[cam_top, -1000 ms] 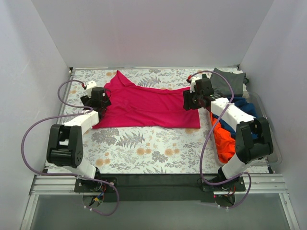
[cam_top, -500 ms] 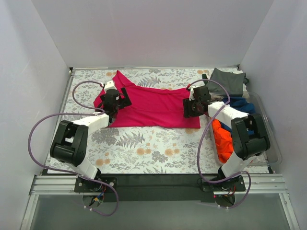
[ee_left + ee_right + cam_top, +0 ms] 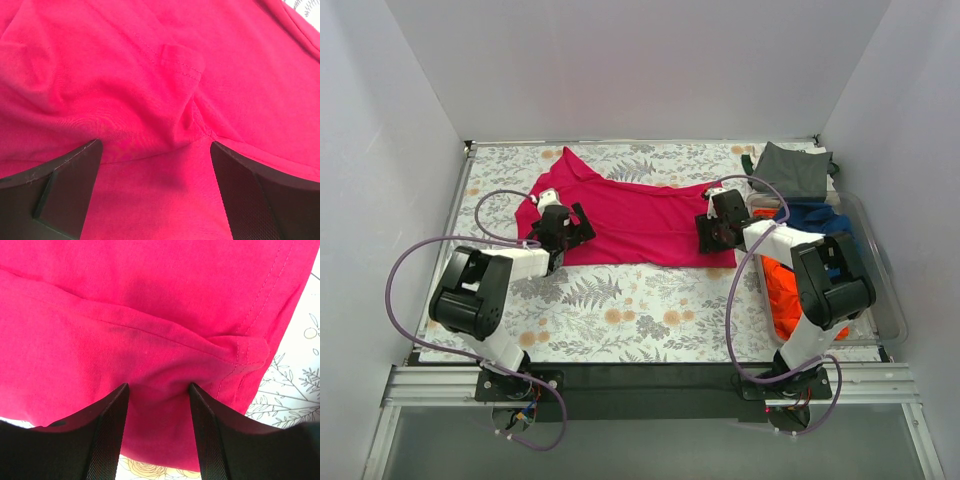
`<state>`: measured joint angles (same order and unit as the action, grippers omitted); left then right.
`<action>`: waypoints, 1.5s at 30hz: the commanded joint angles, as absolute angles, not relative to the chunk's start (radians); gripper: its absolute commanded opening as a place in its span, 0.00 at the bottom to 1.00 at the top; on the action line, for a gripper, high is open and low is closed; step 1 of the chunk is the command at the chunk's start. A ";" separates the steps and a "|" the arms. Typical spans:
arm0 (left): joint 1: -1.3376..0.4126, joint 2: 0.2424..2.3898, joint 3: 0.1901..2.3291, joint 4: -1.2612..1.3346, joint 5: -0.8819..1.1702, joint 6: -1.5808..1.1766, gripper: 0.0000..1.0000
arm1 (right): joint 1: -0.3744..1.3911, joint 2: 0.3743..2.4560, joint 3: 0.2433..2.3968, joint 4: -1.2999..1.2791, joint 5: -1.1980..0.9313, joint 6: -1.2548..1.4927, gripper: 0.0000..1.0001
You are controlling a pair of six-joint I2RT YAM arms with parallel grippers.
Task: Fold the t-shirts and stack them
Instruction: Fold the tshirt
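Your left fingers [image 3: 60,195] brought the magenta t-shirt [image 3: 640,220] side inward and now stand spread (first fold laid). Between your right fingers [image 3: 110,440] lies its hem; pinched or not, I cannot tell.

Bright, even, diffuse light, faint shadows; wrist views sharp, the magenta-pink t-shirt [image 3: 150,75] darker toward the bottom.

There are four t-shirts [image 3: 640,225], two arms [image 3: 510,262], one tablecloth [image 3: 620,310].

magenta t-shirt [image 3: 640,215] lies spread on floral tablecloth [image 3: 620,310].
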<state>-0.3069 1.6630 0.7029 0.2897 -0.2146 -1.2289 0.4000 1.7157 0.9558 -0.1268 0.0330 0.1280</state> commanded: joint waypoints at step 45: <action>-0.153 2.199 1.561 0.144 -0.268 -1.172 0.86 | 0.477 1.143 0.779 -0.278 -0.038 0.152 0.49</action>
<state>-0.1669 2.2166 1.4841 0.1181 -0.2562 -1.2003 0.4725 1.1774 0.7933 -0.3157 -0.0265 0.1463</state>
